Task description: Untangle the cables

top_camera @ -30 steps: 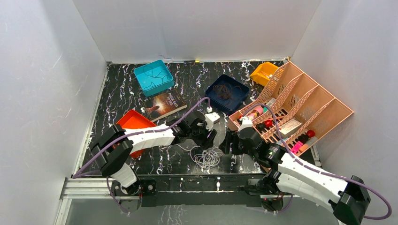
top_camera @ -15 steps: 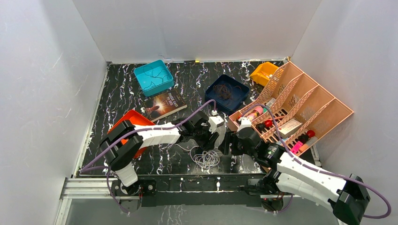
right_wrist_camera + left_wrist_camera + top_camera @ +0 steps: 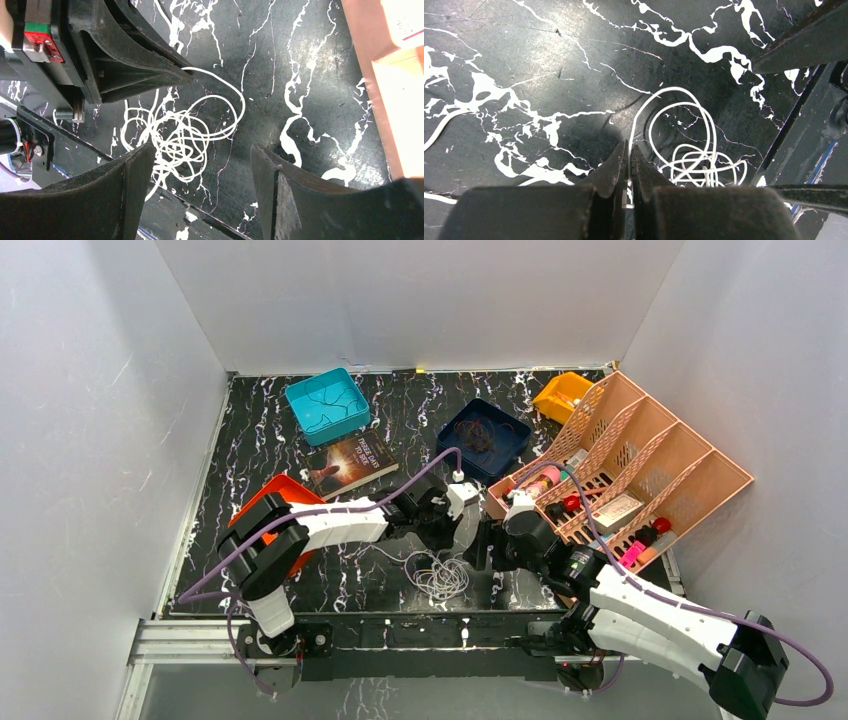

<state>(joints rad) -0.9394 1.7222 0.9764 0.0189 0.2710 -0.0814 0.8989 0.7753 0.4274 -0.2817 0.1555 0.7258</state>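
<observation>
The cables [image 3: 440, 575] lie as a whitish tangle of thin loops on the black marble table, close to its near edge. In the left wrist view the tangle [image 3: 689, 160] sits just right of my left gripper [image 3: 629, 146], which is shut on one white strand running between its tips. From the right wrist the same loops [image 3: 180, 135] show below the left gripper [image 3: 186, 76], with a strand arching out from its tip. My right gripper [image 3: 202, 150] hangs open over the tangle's right side and holds nothing. Seen from above, the left gripper [image 3: 461, 538] and right gripper [image 3: 487, 546] nearly meet.
A peach desk organizer [image 3: 640, 470] stands at the right, and a navy bin [image 3: 484, 438] holding dark cables behind the grippers. Further off are a teal bin [image 3: 328, 403], a book [image 3: 352, 462], a red tray [image 3: 275, 498] and a yellow bin [image 3: 560, 395]. The table's metal front rail [image 3: 430, 625] runs just below the tangle.
The left gripper has barely moved and its jaws have closed on a white strand. The right arm has stayed about where it was.
</observation>
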